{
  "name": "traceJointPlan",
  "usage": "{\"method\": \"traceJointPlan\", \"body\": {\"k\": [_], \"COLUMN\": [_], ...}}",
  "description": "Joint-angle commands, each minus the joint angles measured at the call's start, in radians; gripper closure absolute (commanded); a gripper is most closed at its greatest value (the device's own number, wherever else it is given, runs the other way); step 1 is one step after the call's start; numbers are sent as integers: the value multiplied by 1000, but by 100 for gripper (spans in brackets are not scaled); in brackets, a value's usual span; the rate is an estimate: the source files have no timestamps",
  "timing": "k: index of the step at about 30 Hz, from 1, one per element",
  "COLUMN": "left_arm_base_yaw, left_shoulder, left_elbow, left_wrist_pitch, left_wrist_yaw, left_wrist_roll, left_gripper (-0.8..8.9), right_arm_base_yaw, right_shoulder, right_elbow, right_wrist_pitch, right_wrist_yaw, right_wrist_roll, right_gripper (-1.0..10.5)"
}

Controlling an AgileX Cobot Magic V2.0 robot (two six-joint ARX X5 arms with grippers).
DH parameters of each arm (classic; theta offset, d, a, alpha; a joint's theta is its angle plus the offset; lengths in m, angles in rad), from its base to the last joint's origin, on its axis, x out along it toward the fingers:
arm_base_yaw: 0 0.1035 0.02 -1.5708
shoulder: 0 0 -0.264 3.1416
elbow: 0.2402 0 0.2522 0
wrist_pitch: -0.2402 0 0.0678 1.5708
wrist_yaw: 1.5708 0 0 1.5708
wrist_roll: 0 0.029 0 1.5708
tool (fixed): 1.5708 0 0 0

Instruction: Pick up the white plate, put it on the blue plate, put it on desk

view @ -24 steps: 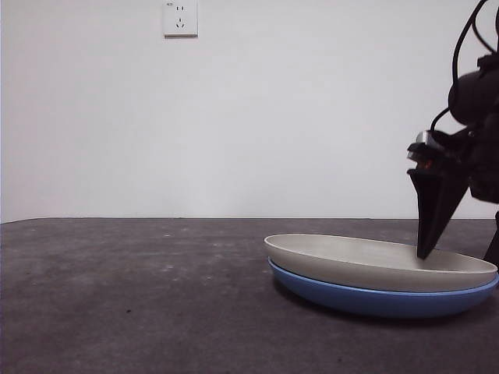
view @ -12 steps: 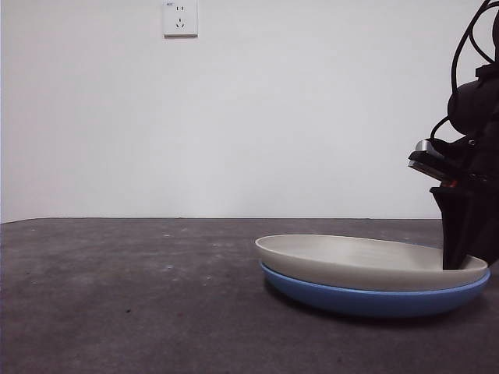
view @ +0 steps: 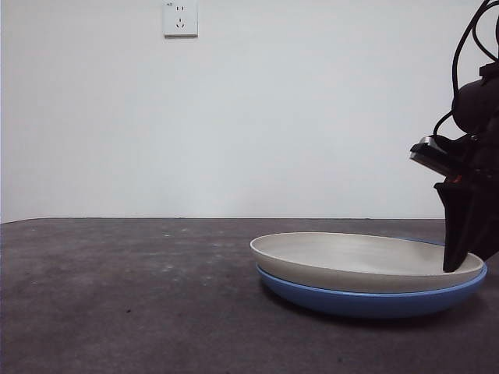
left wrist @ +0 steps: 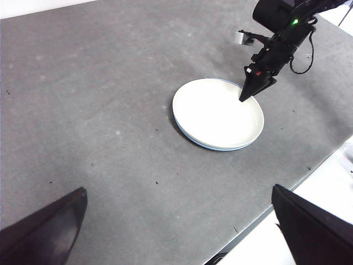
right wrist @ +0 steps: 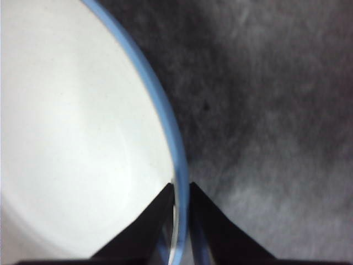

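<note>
The white plate lies nested in the blue plate on the desk, right of centre in the front view. My right gripper points down at the stack's right rim. In the right wrist view its jaws are closed on that rim, one over the white plate and one outside the blue plate's rim. The left wrist view shows the stack and the right gripper from afar. My left gripper is open and empty, high above the desk.
A wall socket is on the white wall behind. The desk's front edge runs close to the plates in the left wrist view, with white floor beyond it.
The stacked plates have slid a little to the left and sit flatter. The right gripper has shifted from inside the white plate out to the stack's right rim.
</note>
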Motion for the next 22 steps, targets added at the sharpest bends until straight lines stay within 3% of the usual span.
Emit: {"method": "traceJointPlan", "body": {"k": [1,13,22], "left_arm_base_yaw": [-5,-5,-5], "left_shoulder": [4,4,4], "left_elbow": [10,10,10], "left_wrist_pitch": [4,23,27], "left_wrist_yaw": [-6,-6,-6], "left_wrist_roll": [1,1,1], "left_gripper": [268,268,268], "right_arm_base_yaw": [-3,12,143], "right_shoulder": [18,-20,-19], "right_elbow": [38,216,226], "right_wrist_pitch": [-36,-166,-116], "right_wrist_yaw": [9,-90,-90], "right_wrist_roll": [-23,-25,32], "right_gripper": [939,939,939]}}
